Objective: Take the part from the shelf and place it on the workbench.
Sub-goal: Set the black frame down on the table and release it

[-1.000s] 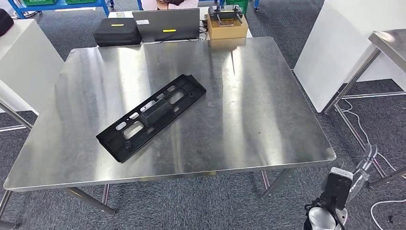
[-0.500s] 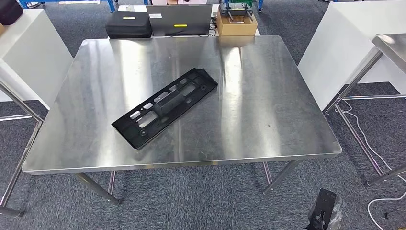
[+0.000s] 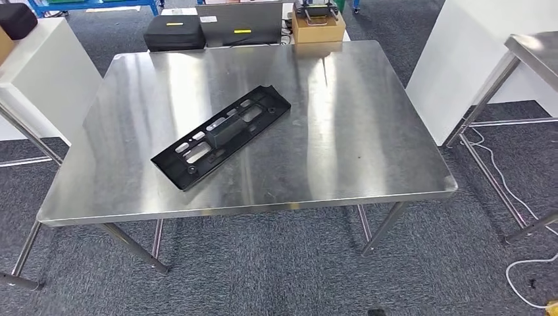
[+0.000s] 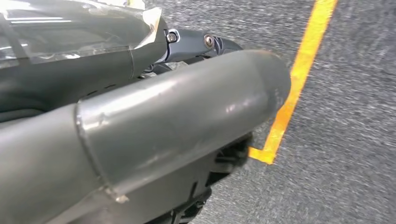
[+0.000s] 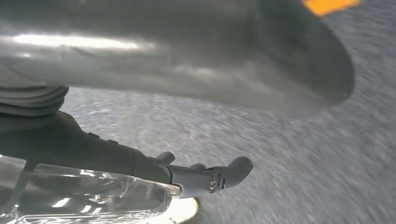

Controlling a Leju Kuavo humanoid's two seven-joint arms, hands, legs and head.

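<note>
The long black slotted plastic part lies flat and diagonal on the stainless steel workbench, left of its centre, while both hands, left and right, hang over grey carpet, finger positions unclear.

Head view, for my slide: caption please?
Black slotted part lies diagonally on the steel workbench.

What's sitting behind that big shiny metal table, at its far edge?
Behind the steel table sit a black zipped case, a grey laptop with a yellow sticker, and a cardboard box carrying a dark device. What they rest on is hidden by the tabletop.
</note>
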